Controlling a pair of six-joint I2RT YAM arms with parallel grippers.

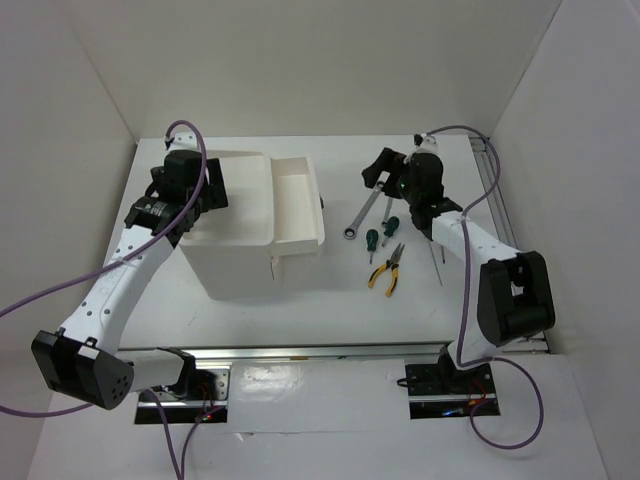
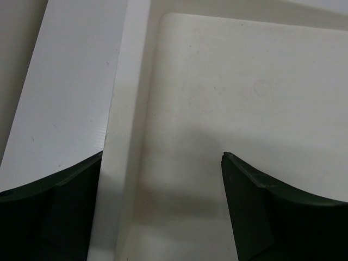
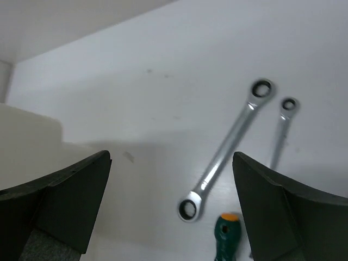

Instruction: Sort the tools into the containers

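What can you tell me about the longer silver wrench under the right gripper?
The silver wrench looks like polished metal: a slim straight shaft with a ring head at each end. It lies flat on the white table, set diagonally, apart from the thinner wrench beside it and from the green-handled screwdriver near one ring. The right gripper hangs open above it; nothing grips it.

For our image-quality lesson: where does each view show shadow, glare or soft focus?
Top external view: even light, glare on the metal rail at the near edge. Left wrist view: soft shadow on the white box between the left fingers. Right wrist view: right fingers sharp-edged, ratchet wrench softer.
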